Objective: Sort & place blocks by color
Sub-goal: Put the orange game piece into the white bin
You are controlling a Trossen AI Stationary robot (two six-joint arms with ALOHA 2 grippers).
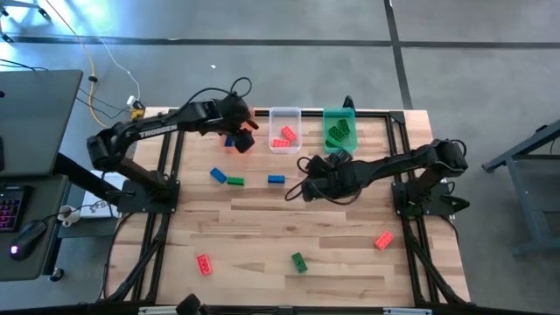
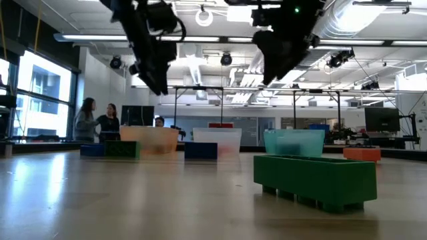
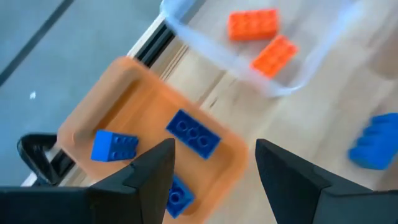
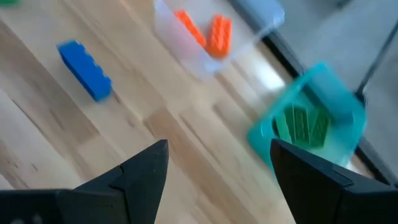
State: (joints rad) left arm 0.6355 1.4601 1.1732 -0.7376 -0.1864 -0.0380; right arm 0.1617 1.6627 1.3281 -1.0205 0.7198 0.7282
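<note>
Both jaws partly open, empty, above table (image 1: 262, 227)

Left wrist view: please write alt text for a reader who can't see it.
The left gripper, fingers open and empty, hangs over the orange bin holding three blue blocks. Beyond it, the clear bin holds two red blocks; another blue block lies on the table.

My arms are dark, nearly black, on a pale wooden table (image 1: 262, 227). At twelve o'clock sit three bins: the orange bin (image 3: 134, 93) holds blue blocks (image 3: 193, 132), the clear bin (image 1: 284, 116) red-orange blocks (image 1: 284, 136), the green bin (image 1: 339, 115) green blocks (image 1: 340, 133). Loose on the wood lie blue blocks (image 1: 276, 179), a green one (image 1: 299, 262) at six o'clock, and red ones (image 1: 204, 263).
</note>
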